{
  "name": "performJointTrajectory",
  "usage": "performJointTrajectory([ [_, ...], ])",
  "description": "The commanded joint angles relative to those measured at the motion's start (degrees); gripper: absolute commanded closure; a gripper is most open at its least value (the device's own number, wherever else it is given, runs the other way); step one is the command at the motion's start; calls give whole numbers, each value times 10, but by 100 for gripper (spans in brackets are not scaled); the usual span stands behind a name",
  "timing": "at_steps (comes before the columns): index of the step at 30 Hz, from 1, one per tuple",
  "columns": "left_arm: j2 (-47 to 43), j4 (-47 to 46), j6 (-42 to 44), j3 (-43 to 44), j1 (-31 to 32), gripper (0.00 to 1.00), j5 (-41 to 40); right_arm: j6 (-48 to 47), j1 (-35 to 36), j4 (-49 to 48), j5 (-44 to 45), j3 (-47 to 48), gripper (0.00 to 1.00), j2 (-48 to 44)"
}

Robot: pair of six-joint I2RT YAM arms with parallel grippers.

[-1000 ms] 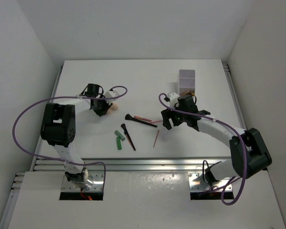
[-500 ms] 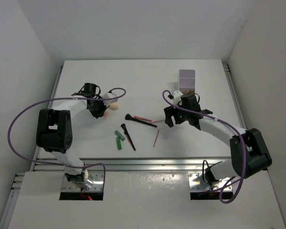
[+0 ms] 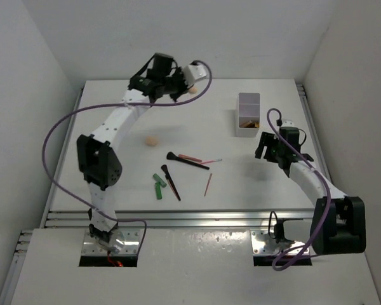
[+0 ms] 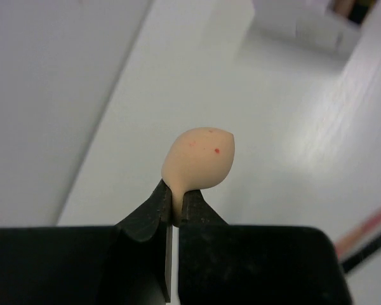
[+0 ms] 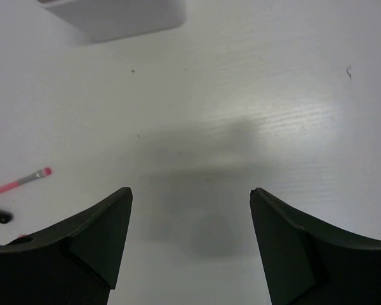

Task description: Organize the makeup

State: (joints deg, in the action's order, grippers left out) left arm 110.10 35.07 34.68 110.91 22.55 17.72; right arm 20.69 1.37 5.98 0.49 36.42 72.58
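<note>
Left gripper (image 4: 176, 198) is up high, pinched tight on the narrow end of a peach sponge (image 4: 199, 157) — clear of the tabletop (image 3: 254, 184). The other sponge (image 3: 152, 141) lies at ten o'clock of the brushes (image 3: 173, 184) and pencils (image 3: 207, 184). Right gripper (image 5: 190, 210) hovers low with jaws spread wide and empty — white box (image 3: 248, 114) at its eleven o'clock.

Sponge (image 4: 199, 159) matt peach foam, red-speckled; left pincer (image 4: 176, 202) matt black plastic; table (image 5: 273, 95) smooth white, slight sheen.

L arm (image 3: 117, 121) stretching high twd far worktop (image 3: 197, 127) edge, L hand (image 4: 174, 198) pinching peach sponge (image 4: 200, 159); R hand (image 5: 190, 210) hanging open nr right edge.
</note>
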Motion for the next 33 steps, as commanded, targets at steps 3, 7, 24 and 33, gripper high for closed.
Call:
performJointTrajectory([
  [3, 151, -105, -109, 184, 84, 100, -20, 50, -43, 64, 30, -38, 25, -57],
  [7, 203, -264, -143, 168, 134, 100, -25, 14, -49, 92, 32, -42, 25, -76],
  [24, 365, -545, -179, 177, 213, 100, -124, -10, -57, 139, 14, -64, 25, -116],
  [33, 394, -584, -210, 141, 213, 100, -124, -40, -56, 149, 17, -69, 23, -128],
])
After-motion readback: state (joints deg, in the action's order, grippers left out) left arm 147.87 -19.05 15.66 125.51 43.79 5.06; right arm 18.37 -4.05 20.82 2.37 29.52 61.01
